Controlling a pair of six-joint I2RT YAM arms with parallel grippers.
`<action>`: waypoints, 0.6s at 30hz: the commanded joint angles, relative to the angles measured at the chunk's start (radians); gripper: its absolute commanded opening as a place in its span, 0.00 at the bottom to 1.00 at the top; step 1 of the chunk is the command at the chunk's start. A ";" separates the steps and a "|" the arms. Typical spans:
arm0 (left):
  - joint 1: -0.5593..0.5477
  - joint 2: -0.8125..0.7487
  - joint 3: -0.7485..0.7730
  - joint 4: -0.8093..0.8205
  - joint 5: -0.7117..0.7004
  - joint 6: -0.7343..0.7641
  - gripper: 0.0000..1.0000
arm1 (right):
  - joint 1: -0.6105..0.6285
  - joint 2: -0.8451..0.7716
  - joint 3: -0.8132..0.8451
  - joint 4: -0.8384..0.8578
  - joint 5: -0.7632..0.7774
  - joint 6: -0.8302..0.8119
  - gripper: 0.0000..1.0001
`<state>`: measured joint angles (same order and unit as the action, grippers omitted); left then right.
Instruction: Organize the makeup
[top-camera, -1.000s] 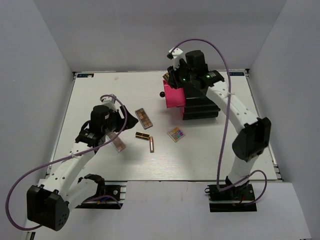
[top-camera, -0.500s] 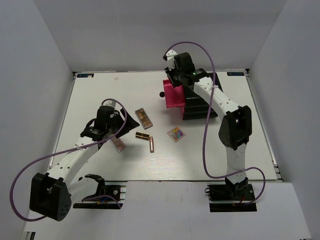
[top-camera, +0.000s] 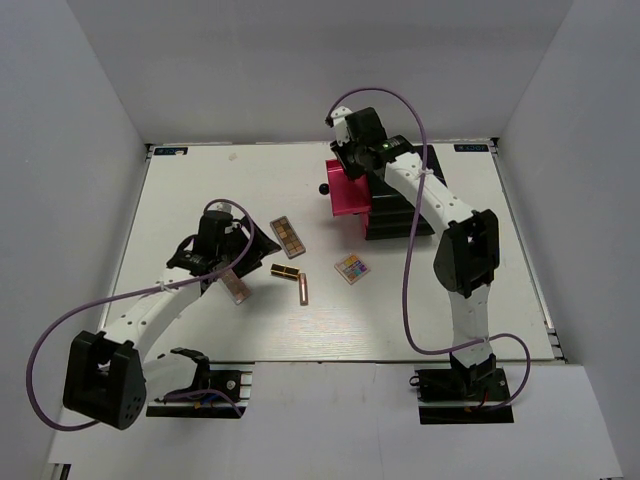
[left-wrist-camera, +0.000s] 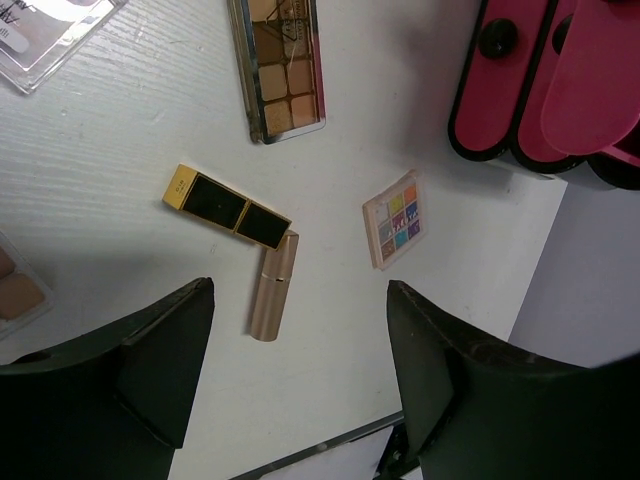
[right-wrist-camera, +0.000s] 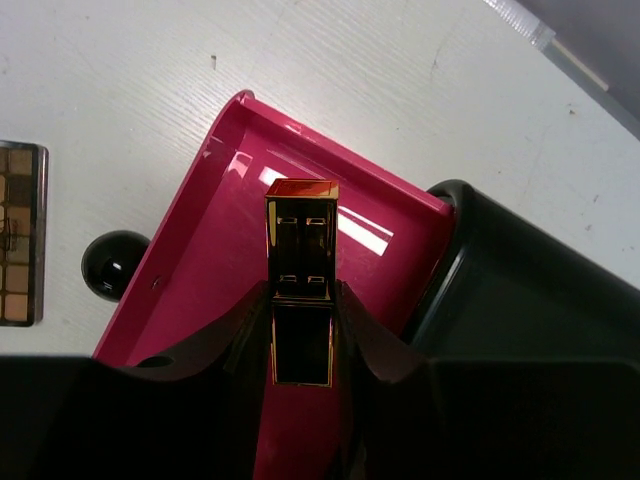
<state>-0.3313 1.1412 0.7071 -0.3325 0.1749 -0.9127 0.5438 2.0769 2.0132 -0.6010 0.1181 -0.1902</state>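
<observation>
My right gripper (right-wrist-camera: 302, 330) is shut on a square gold-and-black lipstick tube (right-wrist-camera: 301, 250) and holds it over the open pink drawer (right-wrist-camera: 205, 250); in the top view the gripper (top-camera: 350, 165) is above the drawer (top-camera: 350, 197). My left gripper (left-wrist-camera: 300, 340) is open and empty above the table (top-camera: 243, 252). Ahead of it lie a black-gold lipstick tube (left-wrist-camera: 228, 208), a copper tube (left-wrist-camera: 272, 287), a square pastel palette (left-wrist-camera: 398, 218) and a long brown palette (left-wrist-camera: 283, 70). A second brown palette (top-camera: 237, 285) lies beside the left gripper.
The black drawer box (top-camera: 400, 215) stands at the back right, with more pink drawer fronts and a black knob (left-wrist-camera: 497, 37). The open drawer's black knob (top-camera: 324, 188) points left. A clear case (left-wrist-camera: 50, 30) lies at the left wrist view's top left corner.
My right wrist has come down lower over the open pink drawer with the tube. My left gripper has crept a little right toward the lipsticks.
</observation>
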 joint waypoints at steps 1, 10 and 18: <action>-0.005 0.005 -0.008 0.023 -0.018 -0.041 0.79 | -0.002 0.000 0.041 -0.022 0.002 0.011 0.21; -0.014 0.146 0.077 -0.083 -0.063 -0.107 0.78 | 0.002 0.006 0.055 -0.054 -0.014 0.021 0.48; -0.041 0.207 0.135 -0.134 -0.094 -0.156 0.80 | -0.001 -0.069 0.045 -0.077 -0.105 0.044 0.54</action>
<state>-0.3634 1.3609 0.7895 -0.4377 0.1131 -1.0382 0.5438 2.0819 2.0308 -0.6605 0.0811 -0.1654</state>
